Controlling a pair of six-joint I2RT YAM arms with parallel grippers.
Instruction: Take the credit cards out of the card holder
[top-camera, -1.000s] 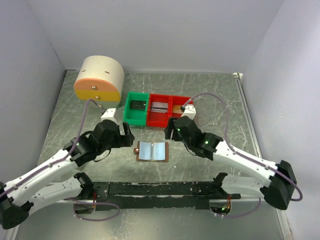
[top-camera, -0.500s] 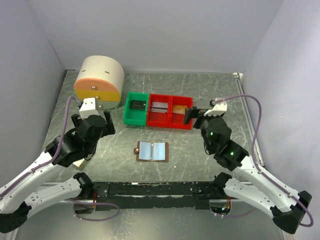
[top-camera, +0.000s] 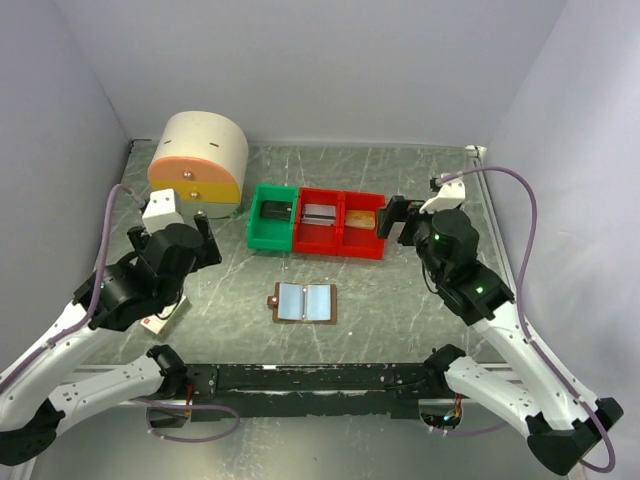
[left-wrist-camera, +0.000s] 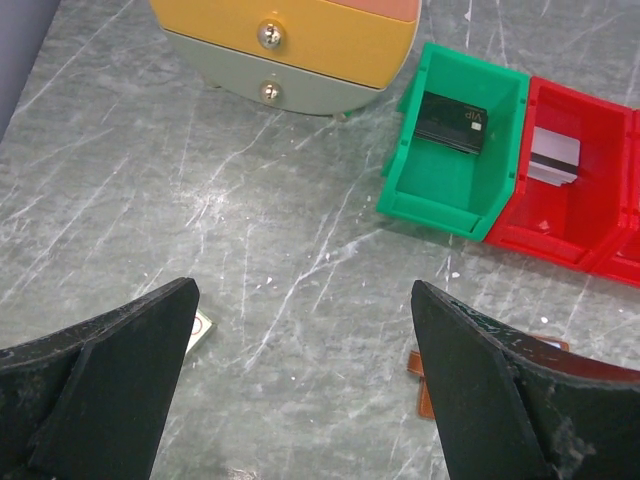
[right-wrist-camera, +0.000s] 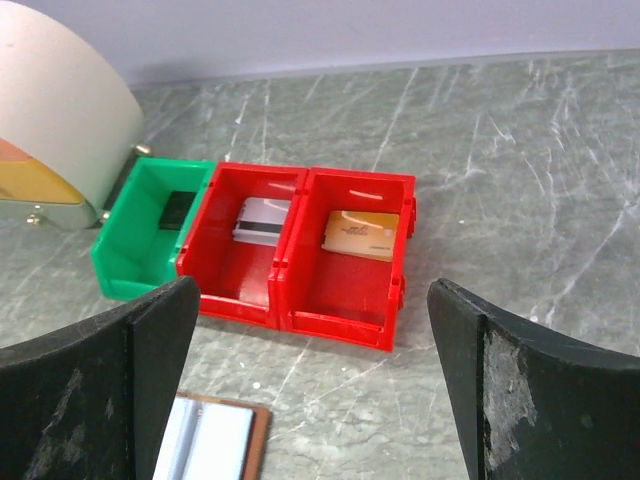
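**Listener:** Where is the card holder?

**Me:** The card holder (top-camera: 303, 301) lies opened flat on the grey marbled table (top-camera: 420, 180). It sits between my two arms, just in front of a row of three bins. Its pale-blue panels face up, and in the overhead view the small brown tab is on its left edge. Neither of my grippers touches it.

**Listener:** And your grippers?

**Me:** My left gripper (left-wrist-camera: 303, 300) is spread wide and carries nothing. It hangs over the table near a round cream drawer unit (top-camera: 198, 160), well apart from the holder. My right gripper (right-wrist-camera: 313, 290) is just as wide and bare, and it looks down on the bins.

**Listener:** Why is everything laid out that way?

**Me:** I judge the holder lies open so its pockets can be reached from above. The bins look like drop spots, one card in each:
- The green bin (left-wrist-camera: 430, 213) holds a black card (left-wrist-camera: 451, 122).
- The middle red bin (right-wrist-camera: 232, 295) holds a pale card with a dark stripe (right-wrist-camera: 260, 220).
- The end red bin (right-wrist-camera: 340, 320) holds a tan card (right-wrist-camera: 361, 233).

With both grippers standing off, the job looks about finished. I cannot tell whether any card hides in a pocket.

**Listener:** Any writing?

**Me:** The black card reads "VIP". The tan card's print is too small to read. So is the print on a small white box (top-camera: 162, 318) by my left arm.
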